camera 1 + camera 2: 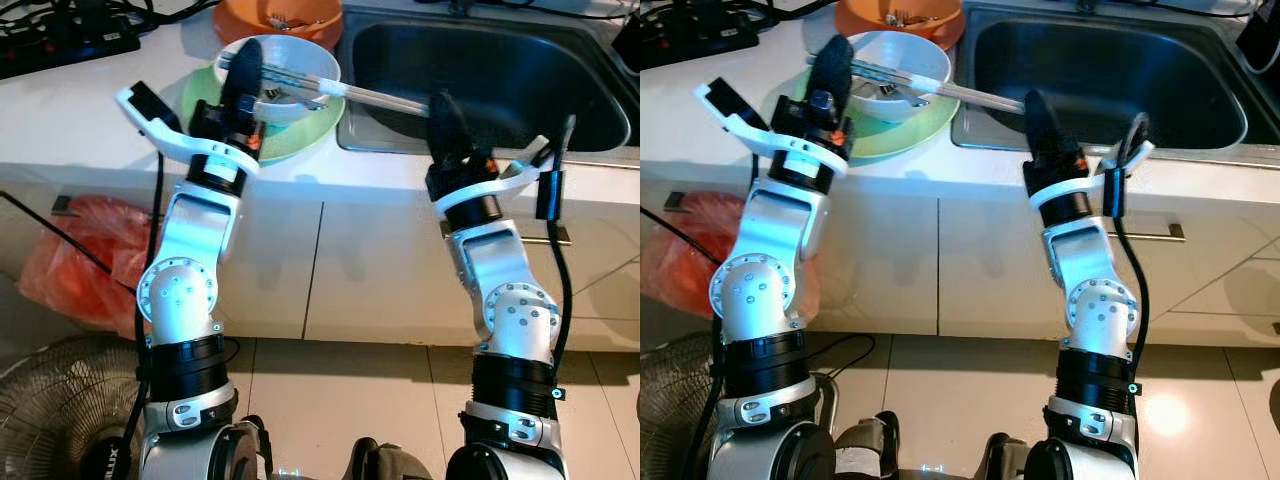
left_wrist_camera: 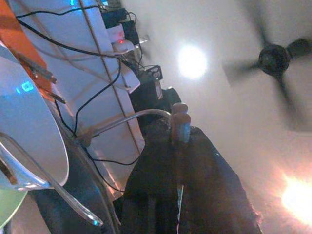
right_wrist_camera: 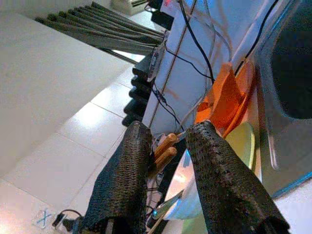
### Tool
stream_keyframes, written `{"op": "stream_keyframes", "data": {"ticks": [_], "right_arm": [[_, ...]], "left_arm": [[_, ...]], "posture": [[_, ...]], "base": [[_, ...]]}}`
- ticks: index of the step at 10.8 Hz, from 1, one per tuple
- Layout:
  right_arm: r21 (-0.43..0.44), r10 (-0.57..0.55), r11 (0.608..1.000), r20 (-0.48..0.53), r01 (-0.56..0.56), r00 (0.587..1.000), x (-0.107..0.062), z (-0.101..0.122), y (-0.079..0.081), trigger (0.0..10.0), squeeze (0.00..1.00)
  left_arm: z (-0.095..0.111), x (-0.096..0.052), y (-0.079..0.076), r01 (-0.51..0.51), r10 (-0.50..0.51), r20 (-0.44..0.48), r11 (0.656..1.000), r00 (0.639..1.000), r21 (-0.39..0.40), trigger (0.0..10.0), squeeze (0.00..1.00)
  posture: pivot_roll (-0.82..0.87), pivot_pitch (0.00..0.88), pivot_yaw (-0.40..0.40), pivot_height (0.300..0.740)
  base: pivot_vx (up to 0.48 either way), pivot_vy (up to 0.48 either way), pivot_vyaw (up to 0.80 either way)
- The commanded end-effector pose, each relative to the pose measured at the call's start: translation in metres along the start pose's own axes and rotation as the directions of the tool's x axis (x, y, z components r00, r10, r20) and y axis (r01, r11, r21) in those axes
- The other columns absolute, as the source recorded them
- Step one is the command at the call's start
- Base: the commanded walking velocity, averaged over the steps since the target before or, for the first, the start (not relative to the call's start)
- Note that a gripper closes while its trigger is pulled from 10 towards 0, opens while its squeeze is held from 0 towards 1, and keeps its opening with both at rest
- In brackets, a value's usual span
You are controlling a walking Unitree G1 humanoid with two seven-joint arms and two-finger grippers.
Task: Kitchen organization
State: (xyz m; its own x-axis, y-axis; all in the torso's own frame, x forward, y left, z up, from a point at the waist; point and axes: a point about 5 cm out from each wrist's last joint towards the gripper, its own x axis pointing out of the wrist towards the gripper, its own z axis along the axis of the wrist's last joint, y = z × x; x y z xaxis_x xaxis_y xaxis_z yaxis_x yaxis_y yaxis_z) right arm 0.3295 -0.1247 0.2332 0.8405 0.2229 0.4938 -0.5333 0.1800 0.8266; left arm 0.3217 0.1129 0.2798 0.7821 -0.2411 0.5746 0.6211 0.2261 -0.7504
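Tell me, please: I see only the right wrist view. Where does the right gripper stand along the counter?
Observer: The right gripper is above the front edge of the counter, at the near left corner of the sink.
Operator: And where is the other arm?
Observer: The left gripper is raised at the near left rim of the white bowl.

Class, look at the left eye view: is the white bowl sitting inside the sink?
No, the white bowl rests on the green plate on the counter, beside the sink.
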Motion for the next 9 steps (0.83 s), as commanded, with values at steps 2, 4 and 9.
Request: {"op": "stream_keyframes", "data": {"ticks": [2,4,9], "right_arm": [[0.030,0.039,0.999,0.028,-0.040,0.999,0.006,0.002,0.011,10.0,0.00],[0.048,0.042,0.998,0.031,-0.043,0.999,0.008,0.003,0.012,10.0,0.00],[0.070,0.033,0.997,0.047,-0.037,0.998,0.010,0.004,0.012,0.0,0.00]], "left_arm": [[-0.018,0.000,-0.003,0.016,-0.018,-0.042,0.998,0.999,-0.060,10.0,0.00],[-0.022,-0.001,-0.002,0.002,-0.006,-0.040,0.996,0.999,-0.091,10.0,0.00],[-0.034,0.000,0.002,-0.028,0.025,-0.028,0.988,0.999,-0.152,10.0,0.00]], "posture": [[0.15,0.167,-0.058,0.740],[0.15,0.172,-0.059,0.740],[0.15,0.183,-0.061,0.740]], "base": [[0.000,0.000,0.00],[0.000,0.000,0.00],[0.000,0.000,0.00]]}}
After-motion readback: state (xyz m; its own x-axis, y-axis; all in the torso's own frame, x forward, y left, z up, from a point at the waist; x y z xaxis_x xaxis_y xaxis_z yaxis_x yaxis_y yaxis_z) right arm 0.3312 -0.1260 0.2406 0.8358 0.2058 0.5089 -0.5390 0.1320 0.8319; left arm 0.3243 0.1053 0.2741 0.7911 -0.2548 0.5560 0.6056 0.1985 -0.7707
